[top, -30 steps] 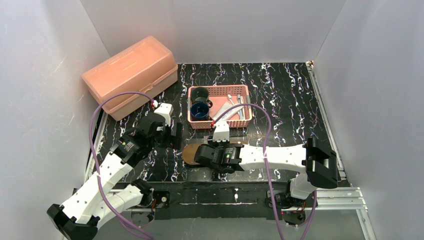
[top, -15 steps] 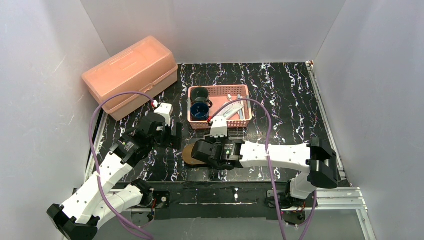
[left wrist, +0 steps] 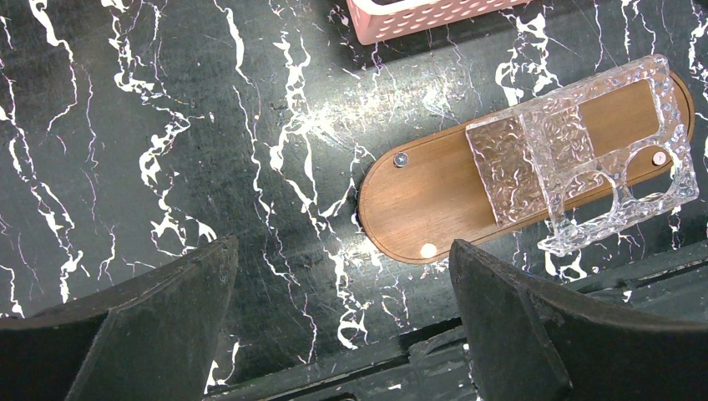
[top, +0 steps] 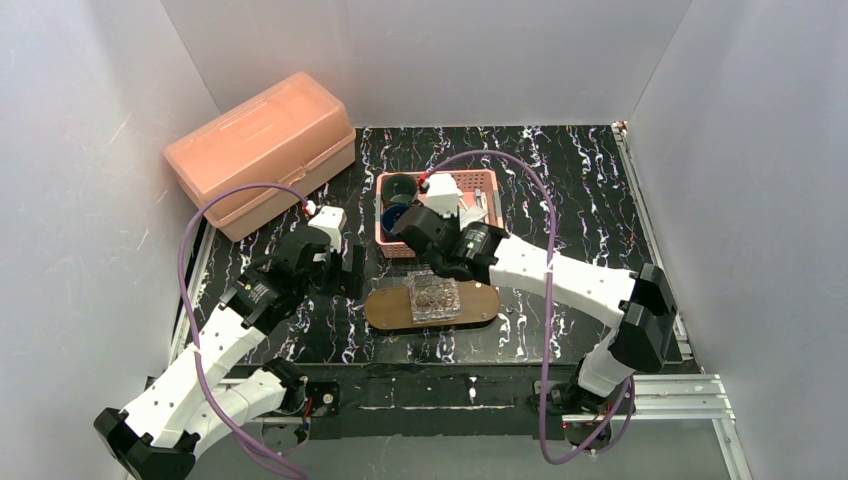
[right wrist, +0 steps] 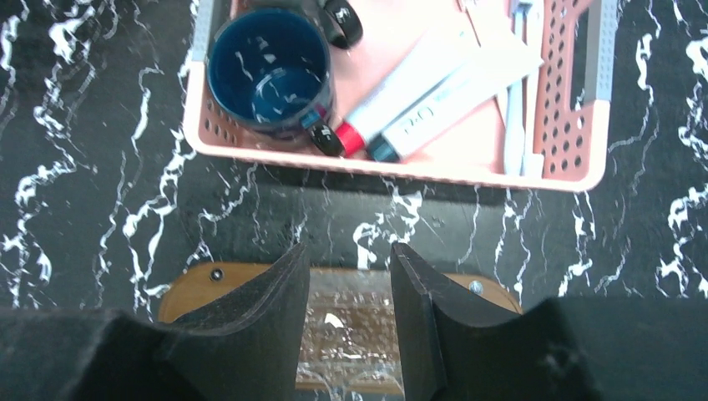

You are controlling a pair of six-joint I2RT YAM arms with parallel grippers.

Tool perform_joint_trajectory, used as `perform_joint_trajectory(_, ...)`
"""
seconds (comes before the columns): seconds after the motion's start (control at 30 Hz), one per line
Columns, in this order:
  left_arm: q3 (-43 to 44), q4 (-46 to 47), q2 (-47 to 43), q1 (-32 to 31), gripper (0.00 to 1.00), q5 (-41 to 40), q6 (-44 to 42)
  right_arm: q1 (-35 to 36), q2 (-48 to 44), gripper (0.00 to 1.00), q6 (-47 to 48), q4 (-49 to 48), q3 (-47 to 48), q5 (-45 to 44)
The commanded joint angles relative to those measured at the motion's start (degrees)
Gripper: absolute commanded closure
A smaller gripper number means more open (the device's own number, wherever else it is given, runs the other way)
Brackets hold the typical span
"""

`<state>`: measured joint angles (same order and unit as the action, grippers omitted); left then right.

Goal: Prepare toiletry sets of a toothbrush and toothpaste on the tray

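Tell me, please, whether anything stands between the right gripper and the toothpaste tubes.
Nothing covers the toothpaste tubes from above. Only the near wall of the pink basket lies between them and the right gripper; the blue mug sits beside them.

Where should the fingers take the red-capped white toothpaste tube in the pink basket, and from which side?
Likely from above, pinching the red-capped white tube across its mid-body. It lies flat in the pink lattice basket, whose walls block sideways approach; the blue mug crowds its cap and a second white tube flanks it.
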<state>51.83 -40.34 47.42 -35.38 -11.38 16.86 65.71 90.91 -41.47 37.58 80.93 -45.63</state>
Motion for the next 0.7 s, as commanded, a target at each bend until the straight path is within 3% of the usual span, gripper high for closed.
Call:
perform_joint_trajectory(0.0, 0.15, -0.62, -0.58, -0.12, 0.02, -0.14, -0.47, -4.32, 3.26, 0.50, 8.18, -4.14, 4.98, 6.69)
perform_joint_trajectory(0.3, 0.20, -0.53, -0.14, -0.13, 0.02, 0.36, -0.59, -12.89, 13.11, 0.49, 15.63, -4.47, 14.66, 18.90)
perform_joint_trajectory(0.67, 0.28, -0.53, 0.50, -0.11, 0.02, 0.51, -0.69, -18.08, 24.14, 0.49, 19.06, -4.26, 22.72, 26.23)
